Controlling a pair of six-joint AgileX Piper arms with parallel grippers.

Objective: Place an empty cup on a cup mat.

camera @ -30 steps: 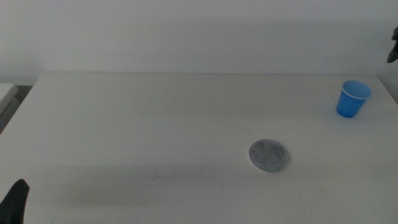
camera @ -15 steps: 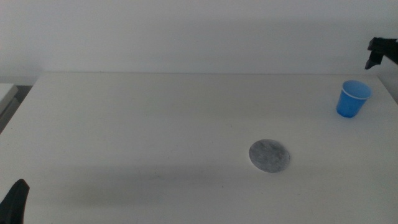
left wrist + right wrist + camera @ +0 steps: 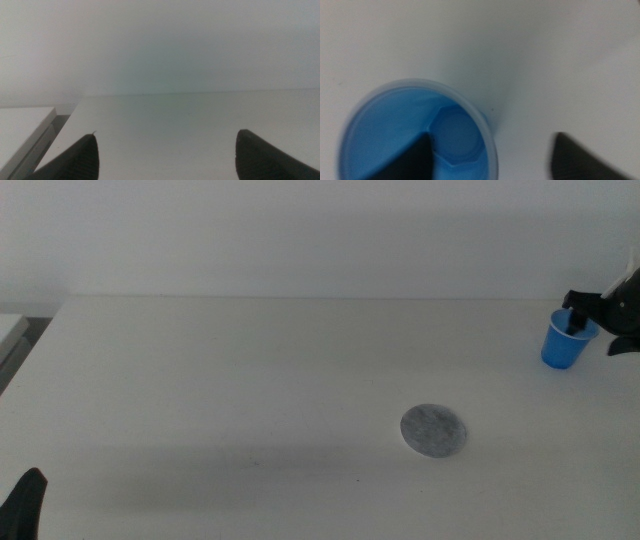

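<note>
reaching for the cup

we are at the grasp step. the cup [image 3: 566, 342] stands upright at the table's [image 3: 250, 380] far right, well apart from the mat [image 3: 433, 429]. our right gripper [image 3: 592, 320] straddles its rim, jaws spread, one inside and one outside. next we must close on the wall, then lift. our left gripper [image 3: 165, 155] waits, spread, at the near left.

White table [image 3: 250, 370] carries cup [image 3: 562, 348], cup mat [image 3: 433, 429]
</note>
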